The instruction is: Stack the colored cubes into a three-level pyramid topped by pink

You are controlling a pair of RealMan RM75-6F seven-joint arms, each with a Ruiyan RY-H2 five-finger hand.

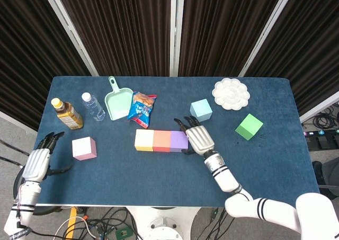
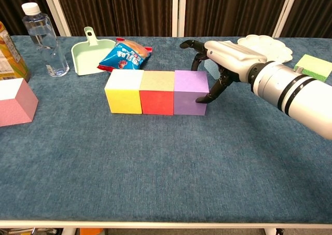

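Note:
A yellow cube [image 1: 144,140], an orange-red cube [image 1: 161,141] and a purple cube [image 1: 178,140] stand side by side in one row at mid-table. My right hand [image 1: 197,138] sits just right of the purple cube [image 2: 190,92], fingers spread, with thumb at its front, fingers behind it and nothing held. The light blue cube [image 1: 201,109] lies just behind that hand. A green cube [image 1: 249,126] sits further right. The pink cube [image 1: 84,148] stands alone at the left. My left hand [image 1: 38,160] hangs empty off the table's left edge.
Along the back stand a tea bottle [image 1: 67,114], a water bottle [image 1: 93,106], a green dustpan [image 1: 118,102] and a snack bag [image 1: 142,109]. A white paint palette [image 1: 231,93] lies at the back right.

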